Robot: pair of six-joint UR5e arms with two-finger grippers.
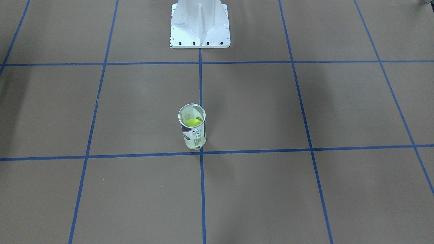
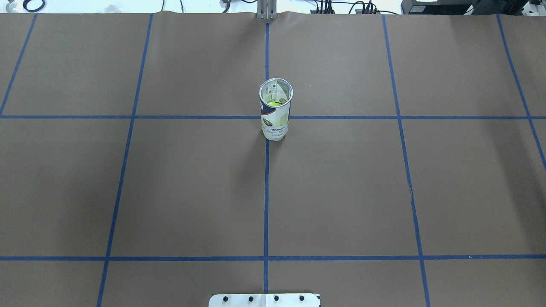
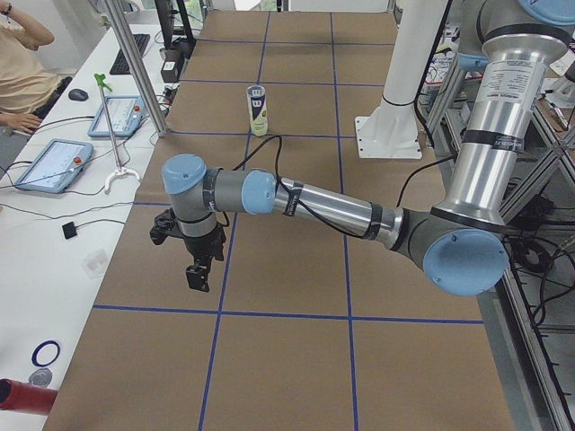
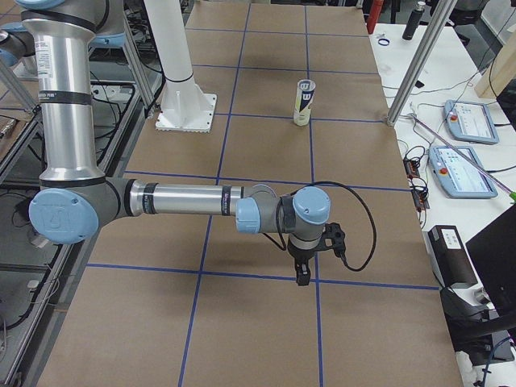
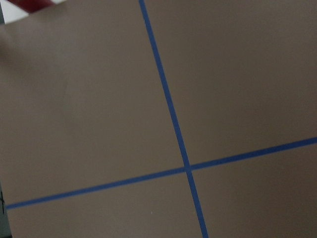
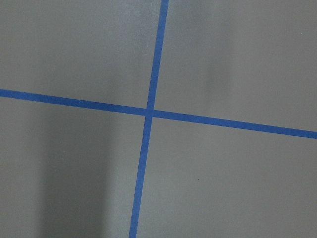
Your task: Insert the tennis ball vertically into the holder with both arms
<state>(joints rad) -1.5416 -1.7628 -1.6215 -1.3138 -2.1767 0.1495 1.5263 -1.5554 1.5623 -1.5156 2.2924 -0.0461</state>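
Ball (image 1: 193,122) sits inside can (image 2: 275,113), which stands upright mid-table, 12 o'clock from base (image 2: 264,299). Task seemingly done. Left gripper (image 3: 198,275) and right gripper (image 4: 303,277) hang well apart from can; left's fingers are apart; cannot tell whether right's fingers are apart or together.

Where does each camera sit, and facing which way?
Front-facing: across the table, facing the pedestal; no arms.
Overhead: behind the pedestal, looking down; its edge only.
Exterior left: table end; left arm, left pincer.
Exterior right: opposite end; right arm, right pincer.
Left wrist: down on tape crossing; no pincer.
Right wrist: same, another tape crossing.
Shared: every exterior view shows the holder.
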